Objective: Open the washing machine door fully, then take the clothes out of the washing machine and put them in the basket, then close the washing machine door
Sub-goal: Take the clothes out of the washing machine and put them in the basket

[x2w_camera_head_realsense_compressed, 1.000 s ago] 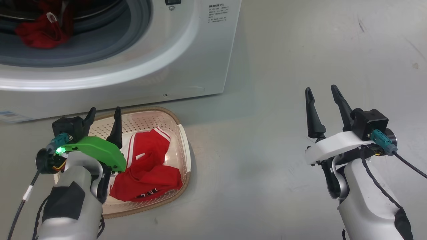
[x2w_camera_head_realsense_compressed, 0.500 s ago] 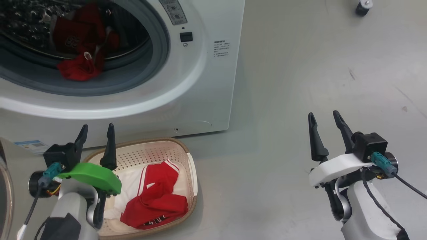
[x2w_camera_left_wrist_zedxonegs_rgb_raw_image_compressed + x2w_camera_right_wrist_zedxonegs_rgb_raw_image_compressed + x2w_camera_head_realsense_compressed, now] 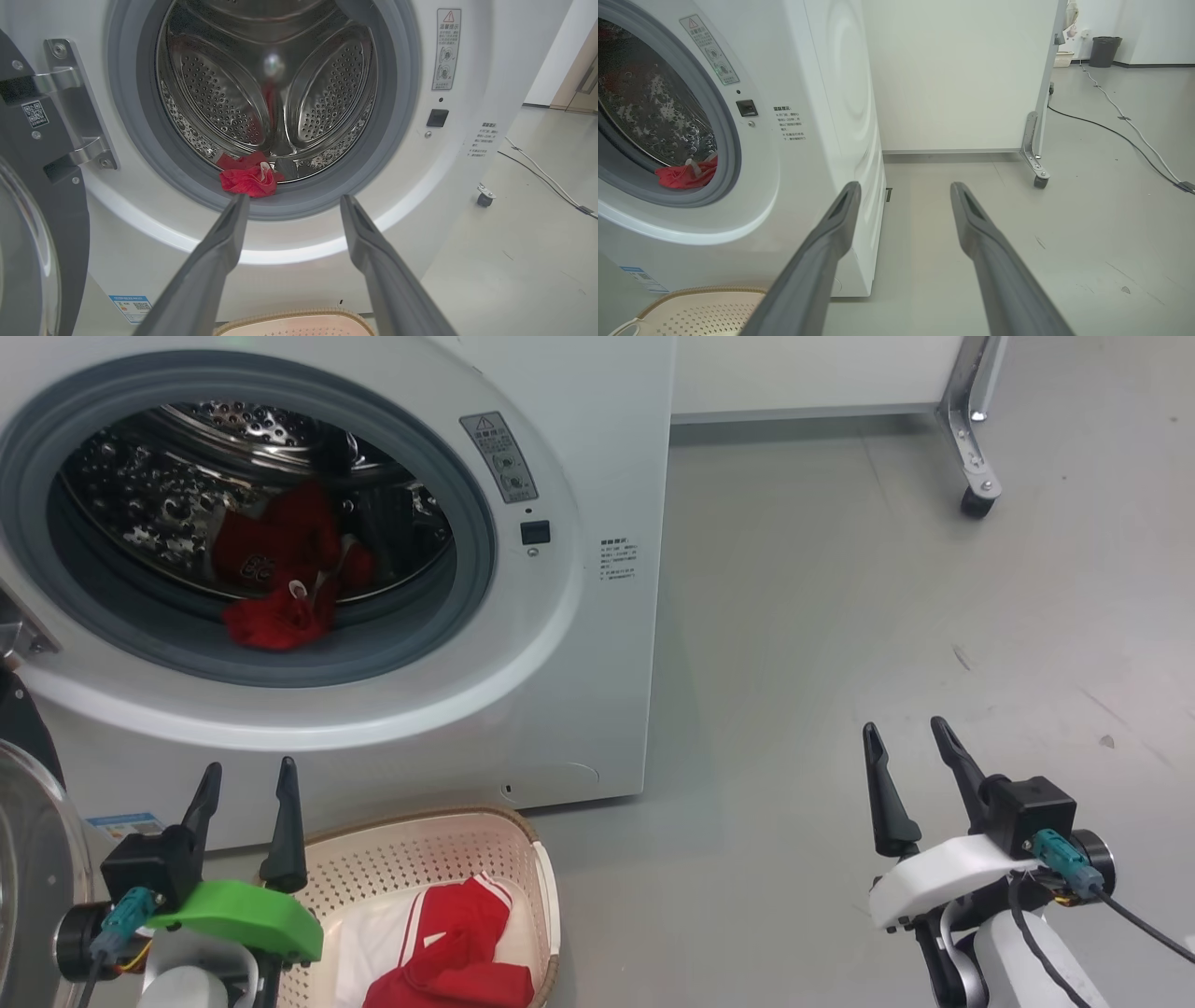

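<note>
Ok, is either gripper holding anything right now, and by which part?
Nothing is held. The left gripper and right gripper are both open and empty; the clothes lie in the washing machine and the basket.

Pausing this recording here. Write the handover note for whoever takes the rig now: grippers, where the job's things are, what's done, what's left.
Left gripper: open, empty, at the left rim of the basket, aimed at the drum.
Right gripper: open, empty, over the floor right of the washing machine.
Washing machine door: swung open at left.
Clothes: one red heap in the basket, another at the drum's front lip.
Done: door opened, some clothes moved.
Left: fetch the drum heap, drop it in the basket, close the door.
</note>
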Available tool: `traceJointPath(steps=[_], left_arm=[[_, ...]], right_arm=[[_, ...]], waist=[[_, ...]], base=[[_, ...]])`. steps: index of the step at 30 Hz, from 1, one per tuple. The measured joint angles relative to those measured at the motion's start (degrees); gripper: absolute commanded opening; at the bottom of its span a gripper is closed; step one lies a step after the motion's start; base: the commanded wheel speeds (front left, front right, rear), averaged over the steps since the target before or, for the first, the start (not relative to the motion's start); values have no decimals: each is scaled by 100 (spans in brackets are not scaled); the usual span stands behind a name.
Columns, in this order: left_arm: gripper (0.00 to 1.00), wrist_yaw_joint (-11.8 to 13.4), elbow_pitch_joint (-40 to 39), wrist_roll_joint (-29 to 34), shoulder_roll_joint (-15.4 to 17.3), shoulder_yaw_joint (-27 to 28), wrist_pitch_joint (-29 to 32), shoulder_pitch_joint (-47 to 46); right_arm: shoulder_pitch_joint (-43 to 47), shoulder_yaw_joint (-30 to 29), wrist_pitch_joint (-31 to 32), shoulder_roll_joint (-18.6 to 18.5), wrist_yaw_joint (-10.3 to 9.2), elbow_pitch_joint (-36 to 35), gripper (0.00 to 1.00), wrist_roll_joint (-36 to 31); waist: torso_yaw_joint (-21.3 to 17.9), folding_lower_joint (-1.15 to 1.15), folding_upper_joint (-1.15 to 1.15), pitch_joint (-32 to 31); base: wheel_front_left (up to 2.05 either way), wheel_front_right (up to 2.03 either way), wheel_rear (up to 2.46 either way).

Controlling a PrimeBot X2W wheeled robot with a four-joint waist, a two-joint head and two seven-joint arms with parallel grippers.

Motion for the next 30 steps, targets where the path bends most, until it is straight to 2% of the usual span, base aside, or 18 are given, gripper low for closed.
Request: traceJointPath(steps=[9,30], left_arm=[[100,51,-403,56,-3,93,0,527],[100,94,-969,67,-34,143,0,1031]], right_arm=[[305,0,0,19,-1,-176,100,-47],[480,10,0,22,-1,-421,100,-130]], waist=[[-73,0,0,-282],[-102,0,0,-258]], base=[[0,0,0],[0,0,0]])
